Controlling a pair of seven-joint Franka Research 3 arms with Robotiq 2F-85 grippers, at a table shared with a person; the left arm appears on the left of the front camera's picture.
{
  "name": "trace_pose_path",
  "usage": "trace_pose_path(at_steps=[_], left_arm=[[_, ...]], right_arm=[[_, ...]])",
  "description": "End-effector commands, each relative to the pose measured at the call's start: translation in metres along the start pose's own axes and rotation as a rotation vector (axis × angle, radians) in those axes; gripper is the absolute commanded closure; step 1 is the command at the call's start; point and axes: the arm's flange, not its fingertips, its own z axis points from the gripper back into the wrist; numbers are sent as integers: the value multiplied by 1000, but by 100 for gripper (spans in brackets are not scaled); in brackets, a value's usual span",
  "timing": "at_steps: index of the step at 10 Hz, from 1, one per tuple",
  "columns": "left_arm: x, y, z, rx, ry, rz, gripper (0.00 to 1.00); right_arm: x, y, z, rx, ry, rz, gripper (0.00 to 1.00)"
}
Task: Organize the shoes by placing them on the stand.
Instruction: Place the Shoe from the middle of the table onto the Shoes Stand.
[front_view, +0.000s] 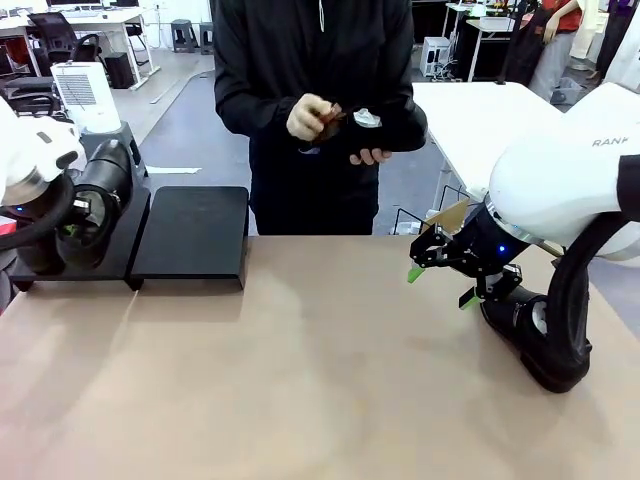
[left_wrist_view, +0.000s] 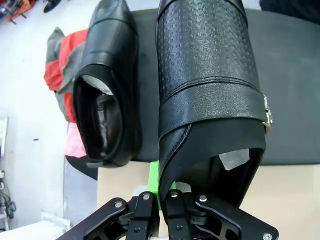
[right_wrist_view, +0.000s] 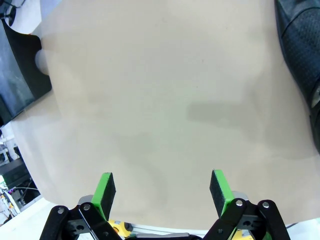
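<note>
One black shoe lies on the left stand. In the left wrist view a smooth shoe lies beside a perforated buckle shoe. My left gripper is shut on the heel rim of the perforated shoe. A second stand next to it is bare. At the far side a person's hands hold another black shoe. My right gripper hangs open over the table, with its green pads wide apart. Another shoe lies on the table beneath the right arm and appears as a shoe in the right wrist view.
The brown table spreads between the stands and the right arm. A white appliance stands behind the left stand. A white table is behind the person on the right. Red cloth lies on the floor beyond the stand.
</note>
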Motion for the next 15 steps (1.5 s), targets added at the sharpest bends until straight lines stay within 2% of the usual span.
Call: trace_pose_path(at_steps=[1,6,13,14,15], left_arm=[[2,-15,-14,41,-47,41,100],[1,-18,-39,23,-68,88,100],[4,-18,-57,44,-55,88,100],[3,-18,-57,55,-56,88,94],[4,-16,-59,70,-66,79,74]], right_arm=[[1,-1,1,1,-2,17,0],[1,-1,1,1,-2,17,0],[1,-1,1,1,-2,17,0],[1,-1,1,1,-2,17,0],[1,-1,1,1,-2,17,0]])
